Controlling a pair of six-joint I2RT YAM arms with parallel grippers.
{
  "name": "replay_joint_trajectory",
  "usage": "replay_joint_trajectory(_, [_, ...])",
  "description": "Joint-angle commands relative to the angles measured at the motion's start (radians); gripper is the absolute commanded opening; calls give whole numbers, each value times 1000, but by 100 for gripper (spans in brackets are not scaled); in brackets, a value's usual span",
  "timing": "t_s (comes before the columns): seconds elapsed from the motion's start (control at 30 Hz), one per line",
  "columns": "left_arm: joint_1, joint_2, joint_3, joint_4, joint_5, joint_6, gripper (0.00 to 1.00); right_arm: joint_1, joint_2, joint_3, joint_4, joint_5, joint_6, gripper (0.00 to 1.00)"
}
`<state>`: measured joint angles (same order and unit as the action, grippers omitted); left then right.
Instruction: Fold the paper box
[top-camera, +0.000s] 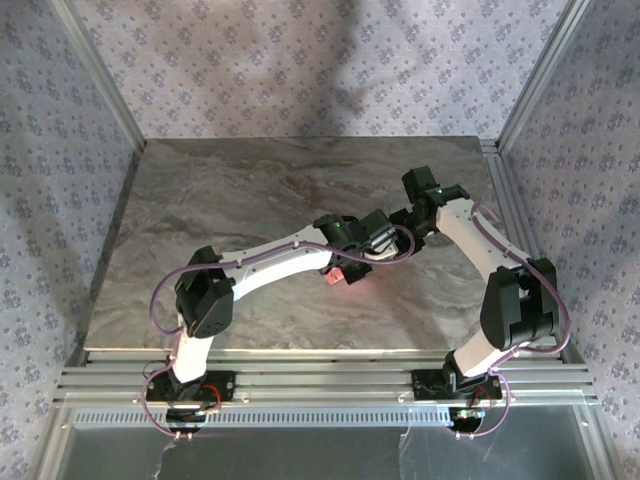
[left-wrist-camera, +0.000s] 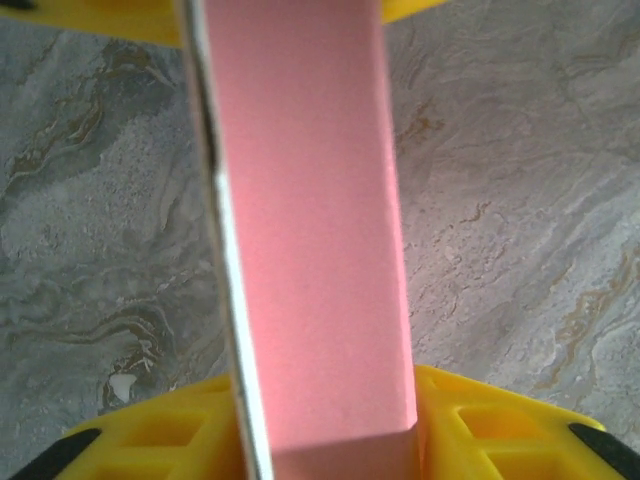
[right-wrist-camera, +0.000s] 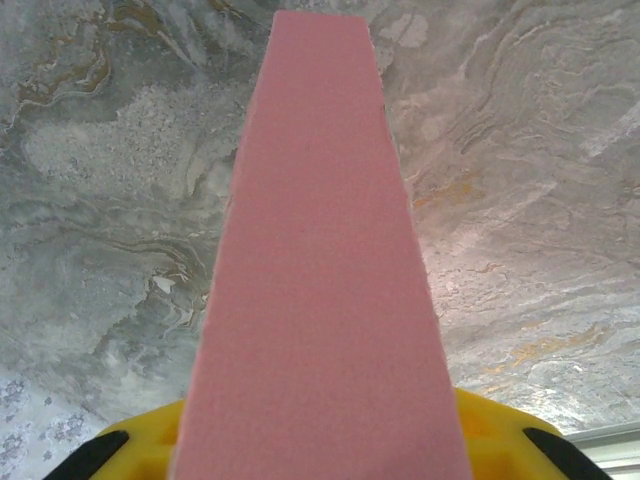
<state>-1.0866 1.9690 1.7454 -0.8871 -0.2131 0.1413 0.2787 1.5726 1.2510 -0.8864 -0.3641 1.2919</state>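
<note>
The paper box (left-wrist-camera: 310, 220) is a slim pink-red rectangular box with a pale whitish edge along its left side. It runs from my left gripper (left-wrist-camera: 320, 445) at the bottom of the left wrist view up to yellow fingers (left-wrist-camera: 90, 20) at the top. My left gripper is shut on it, a yellow finger on each side. In the right wrist view the paper box (right-wrist-camera: 320, 260) stretches away from my right gripper (right-wrist-camera: 315, 455), which is opening around its near end. From above, a bit of the paper box (top-camera: 339, 275) shows under the meeting left gripper (top-camera: 342, 262) and right gripper (top-camera: 380, 238).
The grey marble table (top-camera: 250, 200) lies under both arms. Aluminium rails (top-camera: 300, 375) run along its near edge, and patterned walls (top-camera: 300, 60) close the back and sides. Purple cables (top-camera: 400, 245) loop beside the wrists.
</note>
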Motion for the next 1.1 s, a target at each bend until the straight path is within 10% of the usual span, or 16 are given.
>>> replay_joint_trajectory(0.0, [-4, -17, -11, -5, -27, 23, 35, -14, -29, -13, -13, -25, -8, 37])
replay_joint_trajectory(0.33, [35, -136, -134, -22, 116, 68, 28, -81, -206, 18, 39, 53, -367, 72])
replay_joint_trajectory(0.67, [110, -265, -272, -74, 265, 198, 26, -57, -462, -189, 178, 53, -1003, 31])
replay_joint_trajectory(1.07, [165, -274, -326, -62, 319, 282, 25, 145, -369, -219, 151, 3, -1415, 34])
